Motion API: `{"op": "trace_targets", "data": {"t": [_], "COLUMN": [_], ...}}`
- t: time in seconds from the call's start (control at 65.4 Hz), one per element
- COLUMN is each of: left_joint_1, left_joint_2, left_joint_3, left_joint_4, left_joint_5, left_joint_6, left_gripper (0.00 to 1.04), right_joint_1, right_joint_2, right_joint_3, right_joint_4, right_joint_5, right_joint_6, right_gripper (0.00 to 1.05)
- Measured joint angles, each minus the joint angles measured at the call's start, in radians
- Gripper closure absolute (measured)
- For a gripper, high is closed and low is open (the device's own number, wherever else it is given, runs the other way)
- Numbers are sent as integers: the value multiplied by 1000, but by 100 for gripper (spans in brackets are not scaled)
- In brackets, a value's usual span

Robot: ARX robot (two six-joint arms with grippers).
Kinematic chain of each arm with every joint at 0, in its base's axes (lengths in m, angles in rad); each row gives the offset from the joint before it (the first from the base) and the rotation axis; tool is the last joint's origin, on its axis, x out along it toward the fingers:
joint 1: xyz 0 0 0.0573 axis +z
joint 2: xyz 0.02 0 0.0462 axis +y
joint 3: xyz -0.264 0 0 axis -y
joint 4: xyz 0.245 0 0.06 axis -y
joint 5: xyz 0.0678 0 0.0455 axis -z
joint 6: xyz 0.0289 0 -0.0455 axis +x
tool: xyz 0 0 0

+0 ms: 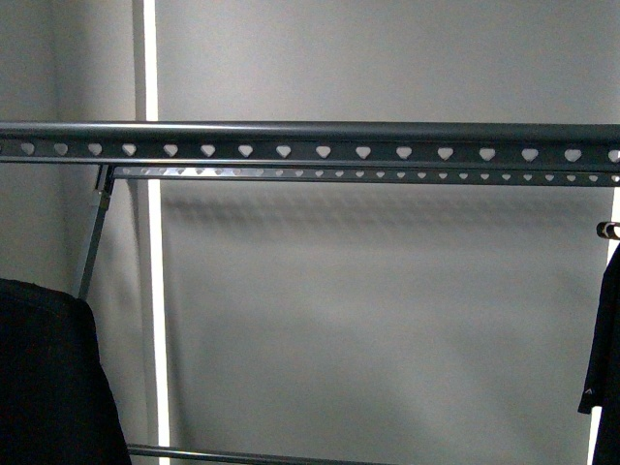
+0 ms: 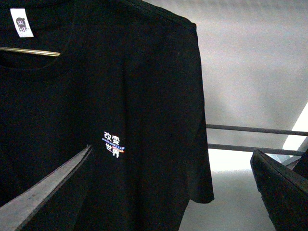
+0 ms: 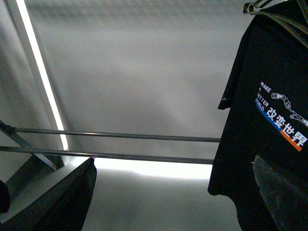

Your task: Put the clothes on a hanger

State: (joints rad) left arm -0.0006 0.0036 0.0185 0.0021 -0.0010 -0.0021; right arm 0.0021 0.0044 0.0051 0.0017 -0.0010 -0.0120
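The grey metal rack's rail [image 1: 320, 151], punched with heart-shaped holes, runs across the front view; no gripper shows there. One black T-shirt [image 2: 120, 96] with a small chest print fills the left wrist view, on a small hanger whose bronze bar [image 2: 29, 51] shows at the collar. My left gripper [image 2: 168, 192] is open and empty, the shirt's sleeve showing between its fingers [image 2: 43, 192]. A second black T-shirt [image 3: 269, 120], printed "MAKE A BETTER WORLD", hangs in the right wrist view. My right gripper [image 3: 173, 192] is open and empty beside it.
In the front view black cloth hangs at the lower left [image 1: 44, 378] and at the right edge [image 1: 605, 358], under a rod end [image 1: 607, 230]. The rack's slanted leg [image 1: 94, 242] and low cross bars [image 3: 120, 135] stand before a grey wall with a bright vertical strip [image 1: 153, 291].
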Motion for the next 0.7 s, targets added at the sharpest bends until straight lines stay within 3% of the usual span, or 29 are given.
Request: {"op": "trace_targets", "data": {"t": [0.29, 0.382, 0.428, 0.504, 0.566, 0.703], "left_joint_1": [1, 44, 11, -65, -126, -165], "left_joint_2": [1, 88, 165, 302, 455, 758], "left_joint_3": [0, 35, 55, 113, 214, 475], "left_joint_4": [-1, -80, -60, 23, 109, 118], "left_joint_5": [6, 237, 241, 114, -56, -339], "left_joint_6": [0, -42, -81, -181, -293, -528], "left_gripper": [7, 7, 7, 7, 7, 7], "right_joint_1": [0, 0, 0, 0, 0, 0], "right_joint_2": [0, 0, 0, 0, 0, 0], "right_joint_3": [0, 0, 0, 0, 0, 0], "right_joint_4": [0, 0, 0, 0, 0, 0], "right_joint_5": [0, 0, -3, -1, 0, -1], "right_joint_6": [0, 0, 0, 0, 0, 0], "right_gripper": [7, 7, 7, 7, 7, 7]}}
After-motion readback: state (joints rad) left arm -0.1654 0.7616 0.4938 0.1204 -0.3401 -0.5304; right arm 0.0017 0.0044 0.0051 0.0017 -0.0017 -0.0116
